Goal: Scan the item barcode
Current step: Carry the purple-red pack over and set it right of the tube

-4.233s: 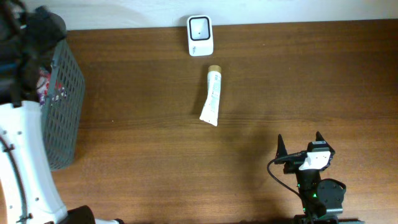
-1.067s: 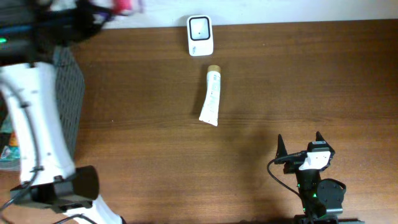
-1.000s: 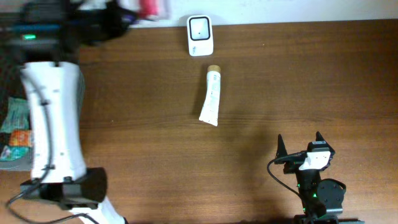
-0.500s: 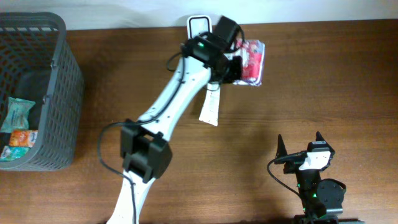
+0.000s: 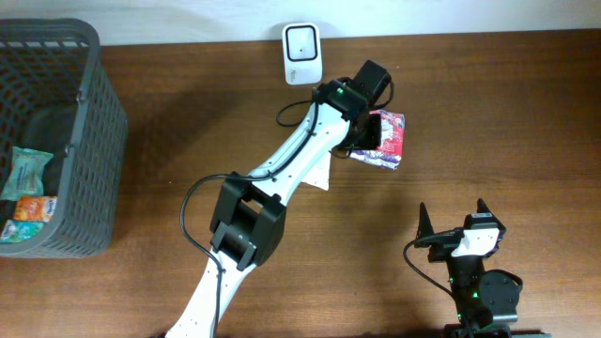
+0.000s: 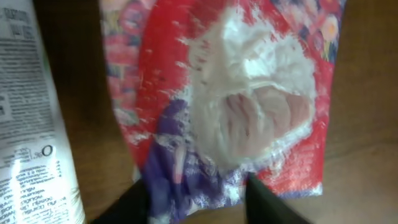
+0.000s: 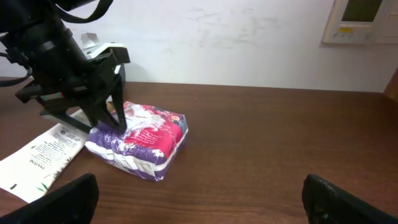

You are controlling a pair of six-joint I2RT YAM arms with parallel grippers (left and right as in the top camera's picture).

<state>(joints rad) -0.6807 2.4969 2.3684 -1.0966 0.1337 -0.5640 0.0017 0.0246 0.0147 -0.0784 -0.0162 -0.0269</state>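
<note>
The item, a red and purple packet, lies flat on the brown table beside a white tube. My left gripper is down over the packet's purple end. In the left wrist view its two dark fingers stand apart on either side of that end of the packet, with the left gripper open. The right wrist view shows the packet resting on the wood under the left gripper. The white scanner stands at the table's back edge. No barcode shows on the packet.
A grey mesh basket at the left holds other wrapped items. The tube lies right next to the packet, partly under the left arm. My right gripper rests open near the front right, and the right gripper holds nothing.
The left arm swung from the basket across the table with the packet, lowered it beside the tube, and its jaws have parted. The right arm has not moved.
</note>
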